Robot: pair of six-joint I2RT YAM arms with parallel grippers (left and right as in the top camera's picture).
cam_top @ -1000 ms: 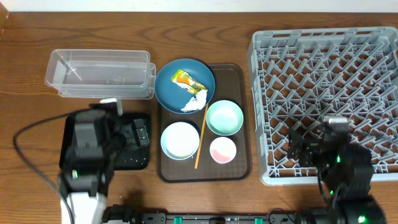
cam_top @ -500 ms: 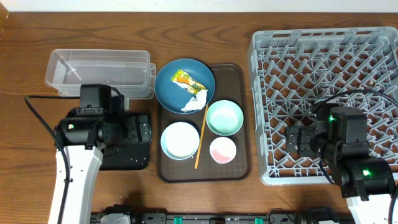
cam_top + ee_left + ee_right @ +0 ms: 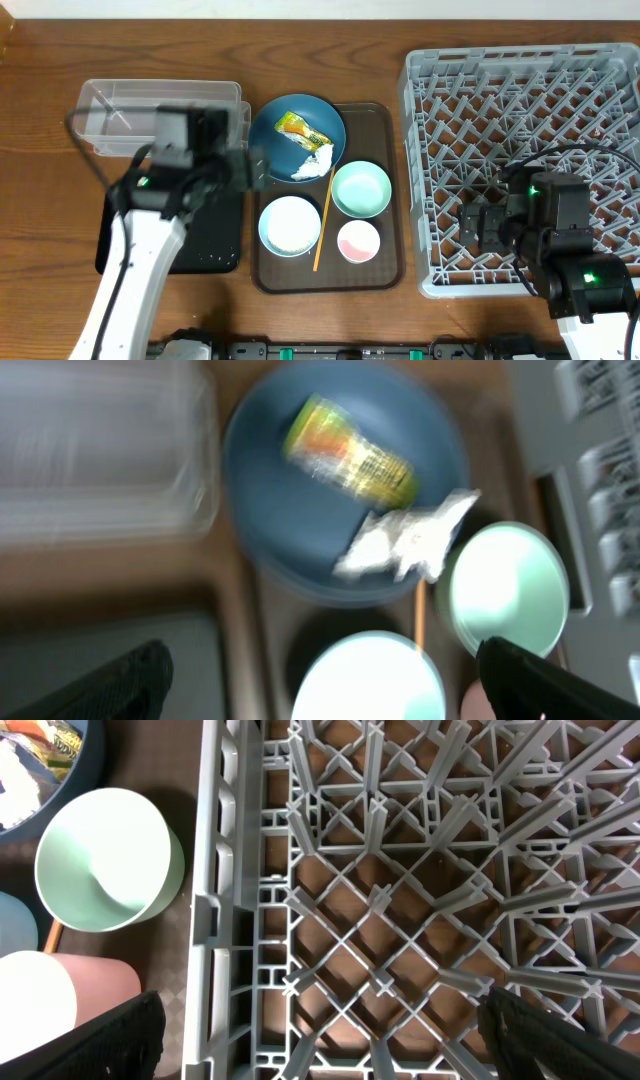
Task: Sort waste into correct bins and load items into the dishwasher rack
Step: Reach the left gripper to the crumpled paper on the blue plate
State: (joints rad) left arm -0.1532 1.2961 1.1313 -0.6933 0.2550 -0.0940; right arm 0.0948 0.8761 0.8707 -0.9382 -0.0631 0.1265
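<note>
The dark-blue plate [image 3: 275, 150] holds the yellow-orange-green wrapper [image 3: 302, 129] and the white tissue [image 3: 315, 163]. The mint-green bowl [image 3: 360, 189], pale-blue bowl [image 3: 290, 225], pink bowl [image 3: 358, 241] and wooden stick [image 3: 321, 225] lie on the brown tray. My left gripper [image 3: 255, 165] is open and empty beside the plate's left edge. In its blurred wrist view [image 3: 320, 695] the pale-blue bowl [image 3: 365, 680] shows at the bottom edge, below the wrapper [image 3: 350, 452] and tissue [image 3: 405, 540]. My right gripper [image 3: 478, 228] is open and empty [image 3: 330, 1055] over the grey rack [image 3: 530, 110]. I cannot make out rice grains.
The clear tub [image 3: 160, 115] stands at the back left, with the black tray [image 3: 205, 250] in front of it, partly under my left arm. The brown serving tray [image 3: 388, 250] lies between them and the rack. The rack's front-left wall [image 3: 225, 920] is to the left of my right gripper.
My left arm has swung back and to the right, from over the black tray to the plate's left edge. My right arm shifted slightly at first, then held still.
</note>
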